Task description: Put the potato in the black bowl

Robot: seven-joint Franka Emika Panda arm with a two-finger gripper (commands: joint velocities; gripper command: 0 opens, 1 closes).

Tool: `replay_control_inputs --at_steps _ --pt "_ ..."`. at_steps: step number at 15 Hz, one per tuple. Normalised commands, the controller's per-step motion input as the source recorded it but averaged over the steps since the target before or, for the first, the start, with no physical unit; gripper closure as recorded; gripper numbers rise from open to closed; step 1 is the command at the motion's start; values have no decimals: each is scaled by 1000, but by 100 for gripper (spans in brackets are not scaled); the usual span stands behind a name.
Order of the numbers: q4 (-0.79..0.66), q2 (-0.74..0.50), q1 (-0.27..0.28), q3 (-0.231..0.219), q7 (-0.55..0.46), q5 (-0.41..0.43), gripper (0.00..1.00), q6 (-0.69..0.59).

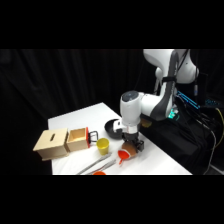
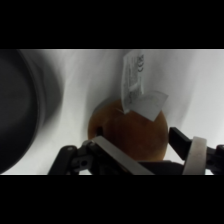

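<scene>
Where the wrist view begins at its bottom edge, the claw (image 2: 142, 155) has one finger on each side of the potato (image 2: 131, 131), the left finger (image 2: 112, 156) lying against the potato's lower left and the right finger (image 2: 192, 150) just at its right flank; the fingers stand apart by the width of the potato, but whether they press it cannot be told. A white paper tag (image 2: 137, 90) sits on top of the potato and reaches toward the upper middle of the frame. The black bowl (image 2: 25, 110) fills the left side, near the potato but apart from it, on the white desk (image 2: 190, 80).

In the side view, silver tongs (image 1: 97, 164) lie near the bottom edge at the desk's front, with an orange-red piece (image 1: 123, 155) beside them at lower centre. Just above it the claw (image 1: 131, 143) is down at the desk (image 1: 155, 160) over the potato (image 1: 129, 148). A yellow cup (image 1: 103, 145) stands left of it, wooden boxes (image 1: 62, 141) further left, and the black bowl (image 1: 112, 127) behind the claw
</scene>
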Motion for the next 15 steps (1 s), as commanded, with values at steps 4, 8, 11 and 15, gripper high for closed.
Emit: replay_control_inputs --at_steps 4,8,11,15 --pt "115 152 -62 63 -64 19 50 127" --pt "74 49 -47 44 -40 4 81 61" --pt "35 -75 -31 14 0 -19 98 -35" --pt "8 -245 -16 -13 54 -32 96 -227"
